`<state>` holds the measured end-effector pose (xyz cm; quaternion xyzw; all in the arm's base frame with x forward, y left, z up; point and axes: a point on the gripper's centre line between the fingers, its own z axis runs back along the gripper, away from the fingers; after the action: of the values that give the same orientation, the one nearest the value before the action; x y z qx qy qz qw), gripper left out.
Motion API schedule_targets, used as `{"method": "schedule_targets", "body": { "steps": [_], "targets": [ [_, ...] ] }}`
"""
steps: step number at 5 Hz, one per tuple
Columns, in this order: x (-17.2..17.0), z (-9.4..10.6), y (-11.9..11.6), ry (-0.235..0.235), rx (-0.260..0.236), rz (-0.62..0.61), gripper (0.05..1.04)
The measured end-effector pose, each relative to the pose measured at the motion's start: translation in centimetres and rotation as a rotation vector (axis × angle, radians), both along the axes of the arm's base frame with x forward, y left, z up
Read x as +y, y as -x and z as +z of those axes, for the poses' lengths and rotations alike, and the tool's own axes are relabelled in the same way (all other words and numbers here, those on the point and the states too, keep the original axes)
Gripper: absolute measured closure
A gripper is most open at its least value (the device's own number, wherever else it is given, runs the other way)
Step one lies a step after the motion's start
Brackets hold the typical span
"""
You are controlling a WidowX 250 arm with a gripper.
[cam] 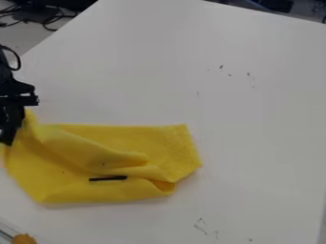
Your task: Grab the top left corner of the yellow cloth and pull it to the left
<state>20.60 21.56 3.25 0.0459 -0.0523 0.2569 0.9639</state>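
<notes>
- Okay, yellow cloth (pixel 70 183) rumpled, table's (pixel 255 143) left side; gripper (pixel 11 127) at its raised corner, can't tell if clamped.
- Shallow bite: my corner could slip.
- Lopsided pull: folds could bunch.

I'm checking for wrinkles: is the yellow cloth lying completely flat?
No, the yellow cloth has raised folds running across its middle.

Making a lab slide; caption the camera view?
Black gripper touching a rumpled yellow cloth with a black strip, on a white table.

arm (pixel 9 86): blk, blocky/angular | cable (pixel 19 59): thin blk loop | end effector (pixel 11 127): matte blk
</notes>
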Motion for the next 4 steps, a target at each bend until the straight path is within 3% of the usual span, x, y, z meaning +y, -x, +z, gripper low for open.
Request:
{"method": "schedule_targets", "body": {
  "steps": [1,2,3,4],
  "targets": [
    [1.1,0.0,0.6,-0.061,0.022,0.018,0.31],
    [1.9,0.2,1.3,-0.113,0.068,0.026,0.085],
    [1.3,0.9,1.0,-0.096,0.082,-0.059,0.08],
    [-1.4,3.3,0.2,-0.093,0.029,-0.172,0.084]
  ]
}}
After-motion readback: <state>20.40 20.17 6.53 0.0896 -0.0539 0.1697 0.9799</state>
